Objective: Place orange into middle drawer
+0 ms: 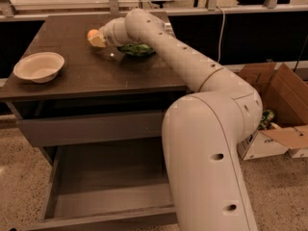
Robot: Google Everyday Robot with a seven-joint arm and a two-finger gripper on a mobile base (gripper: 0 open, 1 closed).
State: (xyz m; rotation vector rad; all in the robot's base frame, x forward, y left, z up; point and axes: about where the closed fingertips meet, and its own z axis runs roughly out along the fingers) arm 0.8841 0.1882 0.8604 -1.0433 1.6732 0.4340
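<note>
The orange (91, 33) is small and round and sits at the tip of my gripper (95, 37), over the back middle of the dark table top (96, 73). The gripper is closed around it and holds it just above the surface. My arm reaches in from the lower right across the table. The middle drawer (110, 172) is pulled open below the table front, wide and shallow with a bare grey floor, well below and in front of the gripper.
A white bowl (38, 66) stands at the table's left. A green snack bag (137, 49) lies under my arm just right of the gripper. A grey drawer front (91, 126) sits above the open drawer. Cardboard boxes (279, 124) stand on the floor at right.
</note>
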